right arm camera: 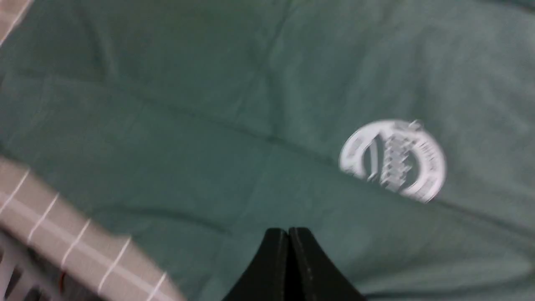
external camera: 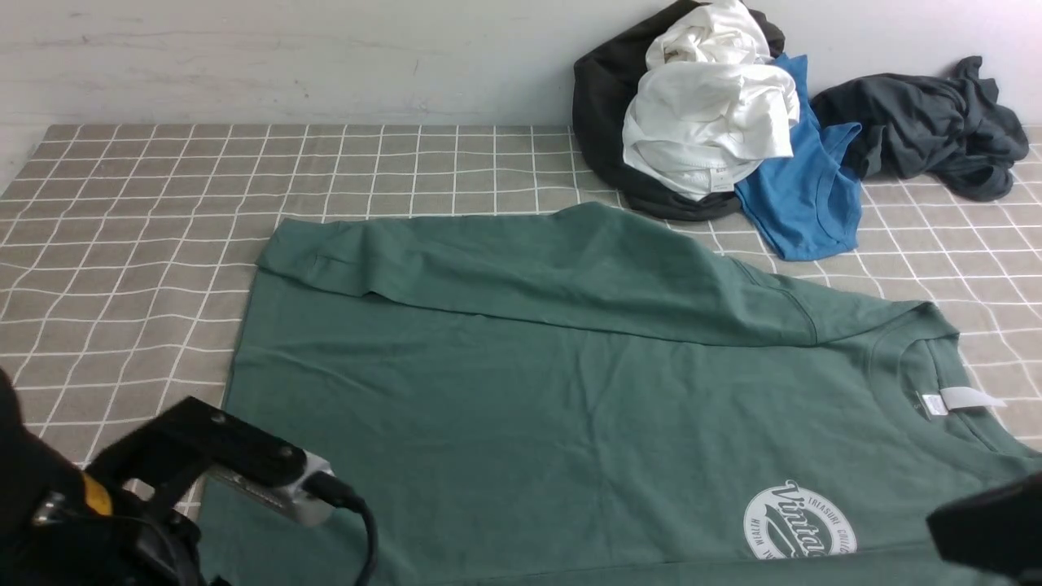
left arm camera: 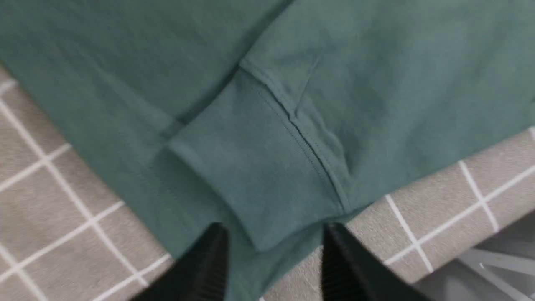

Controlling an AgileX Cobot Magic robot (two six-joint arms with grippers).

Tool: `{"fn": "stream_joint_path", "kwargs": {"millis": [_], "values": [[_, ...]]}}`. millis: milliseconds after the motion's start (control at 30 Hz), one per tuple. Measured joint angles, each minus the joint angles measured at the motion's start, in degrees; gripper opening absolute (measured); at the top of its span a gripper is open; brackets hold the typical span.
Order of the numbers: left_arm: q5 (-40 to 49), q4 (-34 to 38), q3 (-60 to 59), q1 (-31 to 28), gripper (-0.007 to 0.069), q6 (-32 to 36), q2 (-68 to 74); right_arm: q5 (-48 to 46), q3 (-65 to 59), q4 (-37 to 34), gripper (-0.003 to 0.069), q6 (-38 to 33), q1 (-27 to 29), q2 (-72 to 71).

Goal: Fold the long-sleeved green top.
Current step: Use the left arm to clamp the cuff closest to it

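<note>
At the front view's lower left, the left gripper gapes above the sleeve cuff. Lower right, the right gripper is closed, empty, over the green long-sleeved top, spread mid-frame with both sleeves folded across. Upper right, crumpled garments lie just beyond.

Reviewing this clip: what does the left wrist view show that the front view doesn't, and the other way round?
Only the left wrist view: a sleeve cuff with its seam, by the table's edge, and the left gripper open near the cuff's end. Only the front view: the neck label, the round logo, and the pile at the back: white garment, blue shirt, dark grey garments. Both: the green long-sleeved top on the checked cloth.
</note>
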State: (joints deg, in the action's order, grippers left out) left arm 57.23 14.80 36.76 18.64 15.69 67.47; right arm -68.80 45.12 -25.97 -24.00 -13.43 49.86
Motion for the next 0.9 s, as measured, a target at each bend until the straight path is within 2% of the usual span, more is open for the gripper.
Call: {"fn": "stream_joint_path", "kwargs": {"millis": [33, 67, 133, 200, 300, 433, 667, 767, 800, 867, 900], "values": [[-1.99, -0.04, -0.64, 0.59, 0.0401, -0.19, 2.09, -1.38, -0.04, 0.75, -0.0014, 0.0, -1.17, 1.09], [-1.99, -0.04, -0.64, 0.66, 0.0401, -0.19, 2.09, -1.52, -0.04, 0.91, -0.0014, 0.0, -1.38, 1.25], [-6.19, -0.02, -1.4, 1.0, 0.0514, -0.26, 7.11, -2.02, -0.6, 3.49, -0.0014, 0.0, -3.75, 2.68], [-7.48, -0.02, -1.39, 1.0, 0.0554, -0.39, 10.02, -1.91, -0.85, 4.72, -0.0014, 0.0, -4.42, 3.0], [-9.16, -0.02, -1.39, 1.0, 0.0584, -1.24, 15.14, 0.02, -0.85, 5.38, -0.0014, 0.24, -4.63, 3.25], [-12.19, 0.04, -1.39, 1.05, 0.0578, -2.24, 19.17, 1.33, -0.85, 5.53, -0.0014, 0.28, -4.63, 3.25], [-12.85, -0.16, -1.39, 1.05, 0.0512, -4.21, 19.67, 1.57, -0.85, 5.65, -0.0014, 0.3, -4.63, 3.25], [-13.57, -1.1, -1.39, 1.05, 0.0386, -4.26, 19.73, 1.65, -0.85, 5.7, -0.0014, 0.35, -4.63, 3.25], [-13.66, -1.09, -1.39, 1.05, 0.0386, -4.26, 19.73, 1.65, -0.85, 5.7, -0.0014, 0.35, -4.63, 3.25], [-14.69, -0.75, -1.39, 1.05, 0.0238, -4.26, 19.81, 1.76, -0.85, 5.7, -0.0014, 0.35, -4.63, 3.25], [-14.99, -0.61, -1.39, 1.05, 0.0192, -4.21, 19.87, 1.81, -0.85, 5.7, -0.0014, 0.35, -4.63, 3.25]]}}
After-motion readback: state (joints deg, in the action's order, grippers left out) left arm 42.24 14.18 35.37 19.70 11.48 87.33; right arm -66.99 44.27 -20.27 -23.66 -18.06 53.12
